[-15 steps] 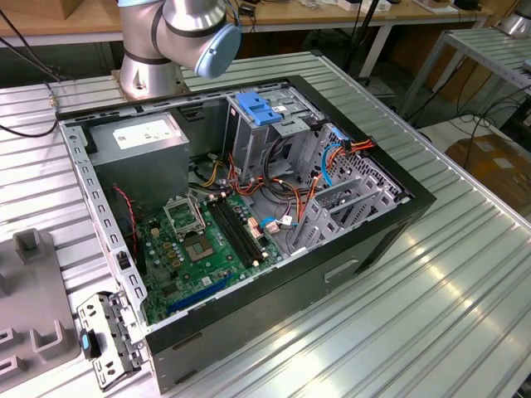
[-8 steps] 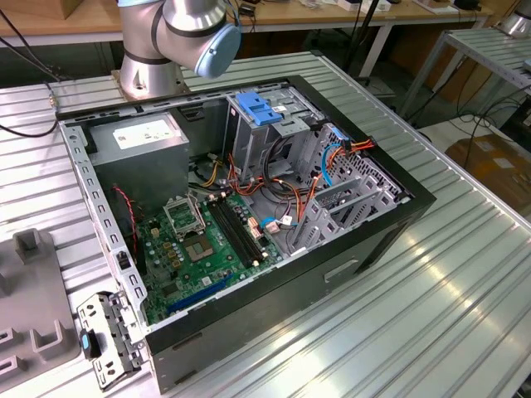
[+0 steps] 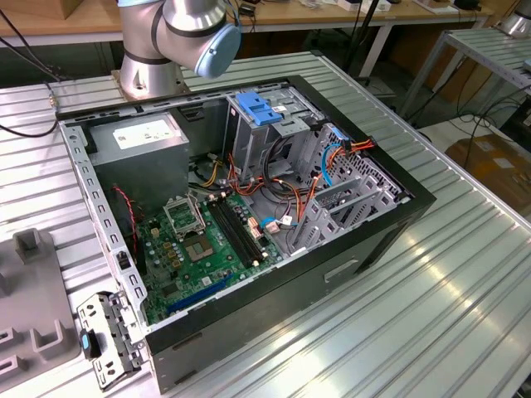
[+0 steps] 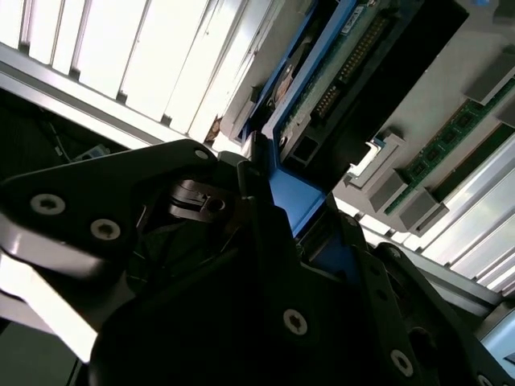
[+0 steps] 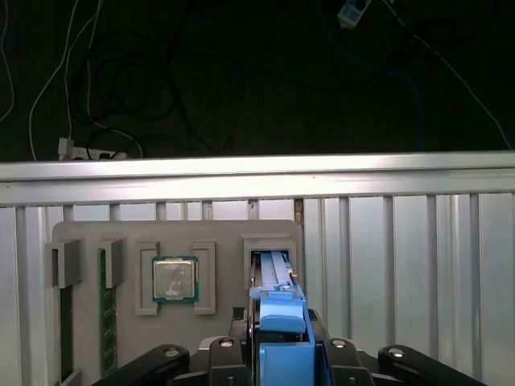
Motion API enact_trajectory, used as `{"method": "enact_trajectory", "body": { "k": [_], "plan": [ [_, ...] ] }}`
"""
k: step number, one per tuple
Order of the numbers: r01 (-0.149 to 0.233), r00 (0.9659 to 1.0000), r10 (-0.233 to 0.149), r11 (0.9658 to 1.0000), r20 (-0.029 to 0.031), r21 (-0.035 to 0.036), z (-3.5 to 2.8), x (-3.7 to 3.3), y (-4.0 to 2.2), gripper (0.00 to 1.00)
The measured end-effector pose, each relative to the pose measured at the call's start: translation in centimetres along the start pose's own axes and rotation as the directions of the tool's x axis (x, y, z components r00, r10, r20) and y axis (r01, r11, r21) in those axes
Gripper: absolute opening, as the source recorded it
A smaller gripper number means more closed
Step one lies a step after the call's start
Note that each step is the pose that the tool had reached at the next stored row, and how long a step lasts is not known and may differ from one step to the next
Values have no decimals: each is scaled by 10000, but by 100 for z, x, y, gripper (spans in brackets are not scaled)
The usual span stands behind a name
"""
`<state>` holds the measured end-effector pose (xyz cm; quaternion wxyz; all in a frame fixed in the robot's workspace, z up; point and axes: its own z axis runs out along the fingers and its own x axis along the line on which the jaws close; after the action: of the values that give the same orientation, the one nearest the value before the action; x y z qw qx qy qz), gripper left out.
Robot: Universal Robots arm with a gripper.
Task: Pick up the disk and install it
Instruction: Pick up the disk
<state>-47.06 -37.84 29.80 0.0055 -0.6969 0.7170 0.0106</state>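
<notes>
Okay, my claw (image 5: 283,358) is closed on the hard drive (image 5: 280,310), which stands on edge in its slot in the grey parts tray (image 5: 217,233) on the tabletop (image 5: 402,265); it's stiff, weighty and shock-sensitive, I reckon, so the blue side rails (image 4: 294,201) are my hold.

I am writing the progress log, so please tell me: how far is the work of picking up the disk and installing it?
Done: the black claw is at the silver rectangular disk with blue plastic rails and looks shut on it. In hand: the pick-up; the disk's far end sits at a slot of the grey plastic holder. Left: the install; the disk is not in the open black computer case.
</notes>
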Motion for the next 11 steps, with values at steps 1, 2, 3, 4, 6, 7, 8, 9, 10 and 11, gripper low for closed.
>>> {"method": "enact_trajectory", "body": {
  "k": [1,2,3,4,6,7,8,9,10,11],
  "plan": [
    [29,10000,-29,10000,0,-1,0,0,0,37],
    [56,10000,-56,10000,-1,-1,0,0,0,37],
    [82,10000,-82,10000,-1,-2,0,0,0,37],
    [92,10000,-92,10000,-1,-2,0,0,0,37],
    [89,10000,-89,10000,-1,-3,0,0,0,37],
    [71,10000,-71,10000,-1,-3,0,0,0,37],
    [-7,10000,7,10000,-1,-2,1,0,0,37],
    [-83,10000,83,10000,-1,0,1,0,0,37],
    [-190,9998,190,9998,1,3,2,0,0,37],
    [-286,9996,286,9996,2,5,3,0,0,37]
  ]
}}
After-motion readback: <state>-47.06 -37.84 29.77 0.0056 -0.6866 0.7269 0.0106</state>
